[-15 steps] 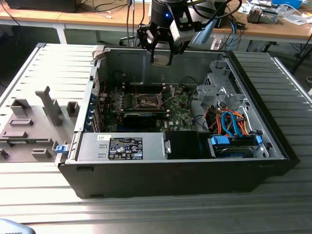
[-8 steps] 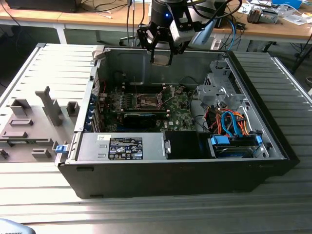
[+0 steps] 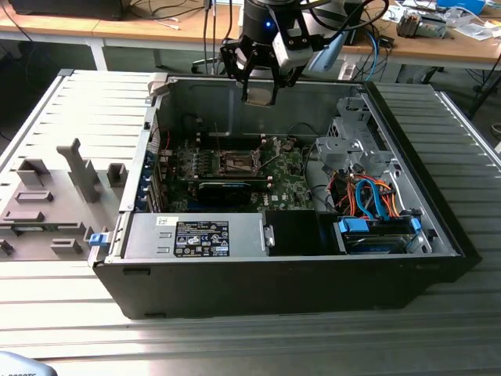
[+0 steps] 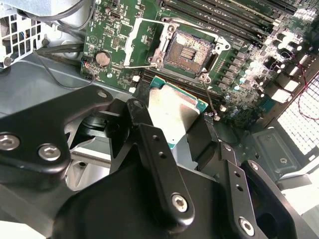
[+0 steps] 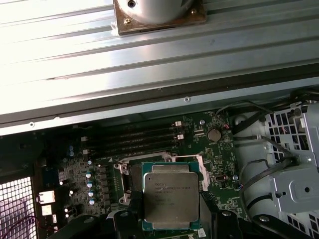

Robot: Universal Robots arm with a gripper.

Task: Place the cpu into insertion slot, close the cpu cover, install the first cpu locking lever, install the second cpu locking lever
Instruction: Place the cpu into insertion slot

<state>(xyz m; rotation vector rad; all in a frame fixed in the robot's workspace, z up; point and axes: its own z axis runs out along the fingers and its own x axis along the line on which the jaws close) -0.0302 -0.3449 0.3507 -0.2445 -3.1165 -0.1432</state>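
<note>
My pincer (image 4: 172, 119) is gripping the cpu (image 4: 175, 107), fingers narrowed onto two opposite chip edges, metal top facing the first wrist view. The chip hangs above the green motherboard (image 4: 114, 30), not seated. The insertion slot (image 4: 188, 50) is bare with its contacts exposed. The cpu cover (image 4: 129, 46) is flipped open beside it.

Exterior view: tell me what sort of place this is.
Probably a robotics lab: an opened computer case lies on a ribbed metal table, cluttered wooden desks stand behind, and the gripper holds the cpu over it.
</note>
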